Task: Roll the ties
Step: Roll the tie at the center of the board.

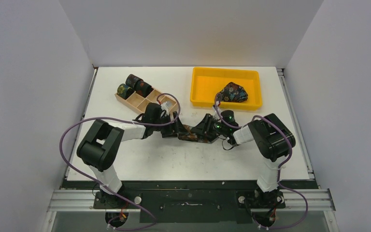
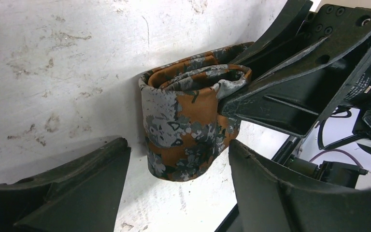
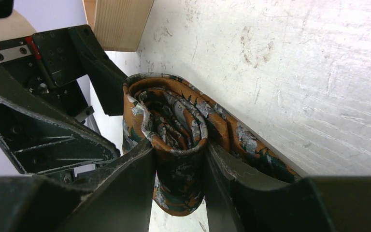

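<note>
A brown-rust tie (image 1: 189, 134) with grey-blue speckles lies partly rolled at the table's middle, between both arms. My right gripper (image 3: 179, 154) is shut on the roll (image 3: 176, 125), one finger on each side, and the loose tail (image 3: 251, 145) trails off to the right. My left gripper (image 2: 178, 150) stands open astride the same roll (image 2: 186, 125); a gap shows at its left finger, while its right finger sits close against the cloth. Rolled ties (image 1: 134, 86) sit in the wooden box (image 1: 149, 102). Another tie (image 1: 233, 93) lies bunched in the yellow tray (image 1: 203, 92).
The wooden box stands just behind my left gripper (image 1: 173, 126), and its corner (image 3: 118, 24) shows in the right wrist view. The yellow tray is at the back right, behind my right gripper (image 1: 208, 129). Purple cables loop over both arms.
</note>
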Tool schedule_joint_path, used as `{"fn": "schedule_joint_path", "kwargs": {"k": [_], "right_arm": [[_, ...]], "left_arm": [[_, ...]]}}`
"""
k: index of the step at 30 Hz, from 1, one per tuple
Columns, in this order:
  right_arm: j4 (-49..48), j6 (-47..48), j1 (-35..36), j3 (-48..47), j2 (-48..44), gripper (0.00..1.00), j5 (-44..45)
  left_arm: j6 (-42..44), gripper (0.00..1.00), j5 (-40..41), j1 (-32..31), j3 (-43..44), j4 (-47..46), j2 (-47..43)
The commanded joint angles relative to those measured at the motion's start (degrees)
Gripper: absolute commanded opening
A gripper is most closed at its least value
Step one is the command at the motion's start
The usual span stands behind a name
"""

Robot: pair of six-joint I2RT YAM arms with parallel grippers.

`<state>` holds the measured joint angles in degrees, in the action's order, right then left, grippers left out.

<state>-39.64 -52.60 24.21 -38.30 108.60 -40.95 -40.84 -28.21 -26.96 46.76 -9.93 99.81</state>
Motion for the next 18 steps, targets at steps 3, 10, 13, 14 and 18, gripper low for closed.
{"fn": "schedule_joint_path", "kwargs": {"k": [3,10,13,14,18], "right_arm": [[3.4,2.0,1.1,3.4,1.3,0.38,2.1],[3.3,1.9,1.6,2.9,1.1,0.38,1.8],[3.8,2.0,1.8,2.7,0.2,0.38,2.1],[4.2,2.1,2.0,2.6,-0.1,0.39,2.2],[7.0,2.8,3.2,1.4,-2.2,0.44,3.3]], "left_arm": [[-0.3,0.67,-6.2,0.5,0.9,-5.6,4.4],[-1.7,0.49,-7.7,0.5,-0.1,-9.4,5.5],[-1.7,0.36,-7.9,0.4,-1.1,-9.9,4.4],[-1.6,0.32,-7.9,0.4,-1.5,-9.9,4.1],[-0.4,0.15,-7.1,-0.3,-1.7,-7.7,2.9]]}}
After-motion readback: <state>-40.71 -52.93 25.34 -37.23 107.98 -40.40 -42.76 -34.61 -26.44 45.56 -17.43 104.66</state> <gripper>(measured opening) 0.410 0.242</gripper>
